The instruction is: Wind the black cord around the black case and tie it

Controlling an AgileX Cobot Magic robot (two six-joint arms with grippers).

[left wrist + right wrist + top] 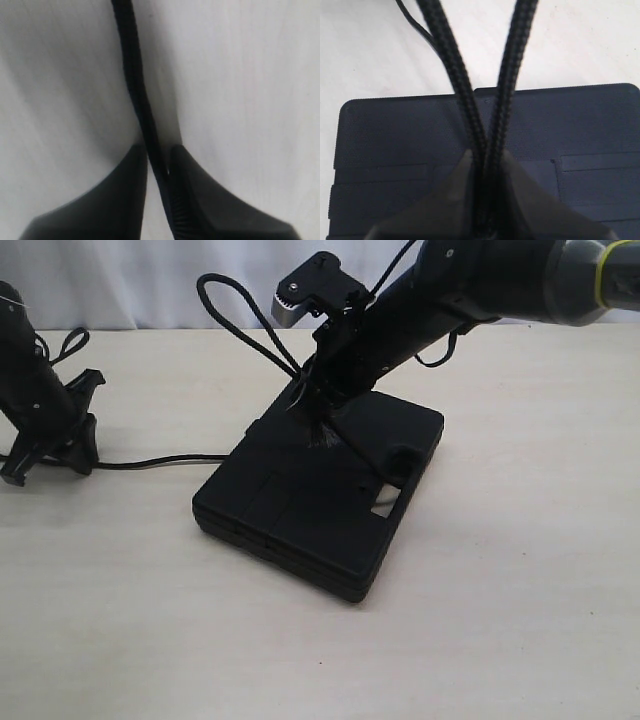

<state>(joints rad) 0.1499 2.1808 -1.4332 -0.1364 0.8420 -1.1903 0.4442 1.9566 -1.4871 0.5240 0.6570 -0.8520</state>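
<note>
Two grippers have hold of one black cord [160, 461], and you can check both grips from the wrist views. At the left edge of the exterior view your left gripper [50, 462] sits low over the pale table [500, 620]. Its jaws are drawn almost together, pinching a single strand of the cord [134, 75] between the fingers [125, 195]. From there the cord lies on the table and runs right to the black case [300, 500], which lies flat in the centre of the frame with its handle slot [385, 502] on the right-hand side. Your right gripper [315, 405] hangs over the upper left part of the case [585, 120]. Its jaws are closed tight on two strands of the cord [447, 55] side by side. A frayed tuft [320, 435] sits just below them, and a loop [215, 300] arches toward the upper left of the frame
</note>
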